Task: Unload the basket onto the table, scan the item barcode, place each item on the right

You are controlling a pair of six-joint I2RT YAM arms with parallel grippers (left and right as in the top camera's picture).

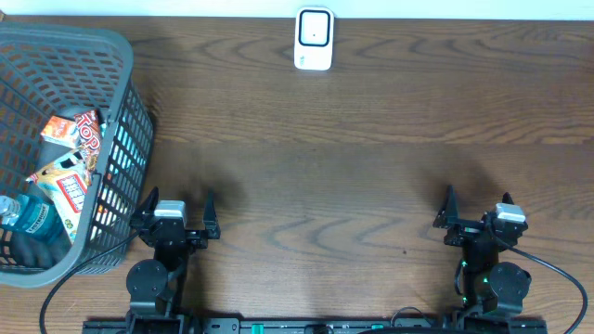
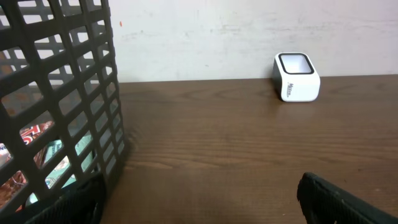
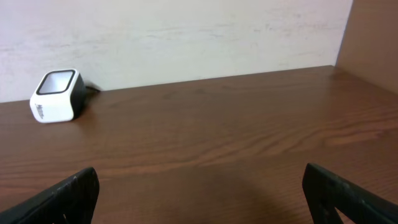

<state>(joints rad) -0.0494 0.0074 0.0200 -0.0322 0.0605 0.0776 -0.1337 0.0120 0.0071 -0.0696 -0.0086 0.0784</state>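
Observation:
The white barcode scanner [image 1: 314, 39] with a dark window stands at the table's far edge; it also shows in the left wrist view [image 2: 297, 78] and the right wrist view [image 3: 57, 96]. The items lie in the grey basket [image 1: 126, 70] at the left: an orange snack pack [image 1: 70, 130], a second pack [image 1: 70, 183] and a bottle with a blue label [image 1: 28, 223]. My left gripper [image 1: 179, 202] [image 2: 199, 205] is open and holds nothing, just right of the basket. My right gripper [image 1: 477, 206] [image 3: 200, 199] is open and holds nothing, near the front right.
The basket's lattice wall [image 2: 62, 81] fills the left of the left wrist view, close to my left finger [image 2: 68, 202]. A pale wall runs behind the table. A wooden side panel [image 3: 373, 37] rises at the far right.

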